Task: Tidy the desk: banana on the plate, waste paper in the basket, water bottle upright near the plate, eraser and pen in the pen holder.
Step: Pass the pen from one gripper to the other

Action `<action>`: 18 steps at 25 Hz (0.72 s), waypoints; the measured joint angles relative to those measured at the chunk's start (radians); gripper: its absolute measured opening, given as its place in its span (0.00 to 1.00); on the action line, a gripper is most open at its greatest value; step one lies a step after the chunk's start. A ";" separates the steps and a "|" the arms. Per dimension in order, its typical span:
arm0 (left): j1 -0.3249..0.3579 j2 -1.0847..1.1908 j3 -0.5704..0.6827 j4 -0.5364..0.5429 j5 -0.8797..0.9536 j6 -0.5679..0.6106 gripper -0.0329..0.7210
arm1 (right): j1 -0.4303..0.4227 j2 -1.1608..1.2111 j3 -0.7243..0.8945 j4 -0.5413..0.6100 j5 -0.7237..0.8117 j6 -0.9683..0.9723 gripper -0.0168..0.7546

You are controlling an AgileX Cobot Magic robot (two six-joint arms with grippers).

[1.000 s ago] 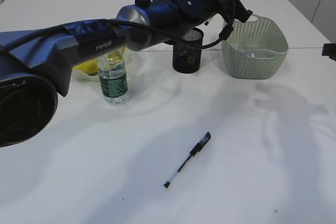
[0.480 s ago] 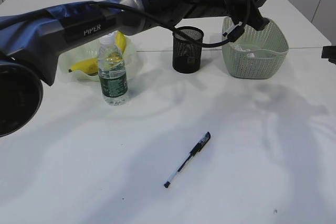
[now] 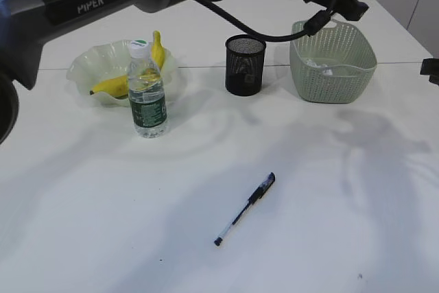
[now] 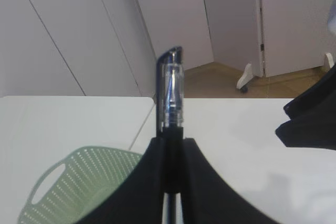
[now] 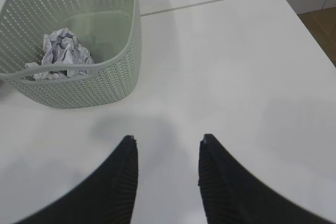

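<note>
Left wrist view: a clear pen-like stick [image 4: 171,93] is being clamped by the left gripper [image 4: 171,142], the right gripper [image 5: 167,142] gaping empty, while a pen [image 3: 245,209] towards the front edge is being left untidied.

white table [image 3: 329,197], plate [image 3: 82,66], bottle [image 3: 147,101], holder [image 3: 245,66], basket [image 3: 333,66], pen [image 3: 245,208]

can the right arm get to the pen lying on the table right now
Probably yes: the right gripper is open and empty beside the basket, and the pen lies alone on bare table with nothing around it.
</note>
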 joint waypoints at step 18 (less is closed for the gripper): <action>0.057 -0.072 -0.003 -0.044 0.259 0.000 0.07 | 0.000 0.000 0.000 0.118 0.079 0.014 0.41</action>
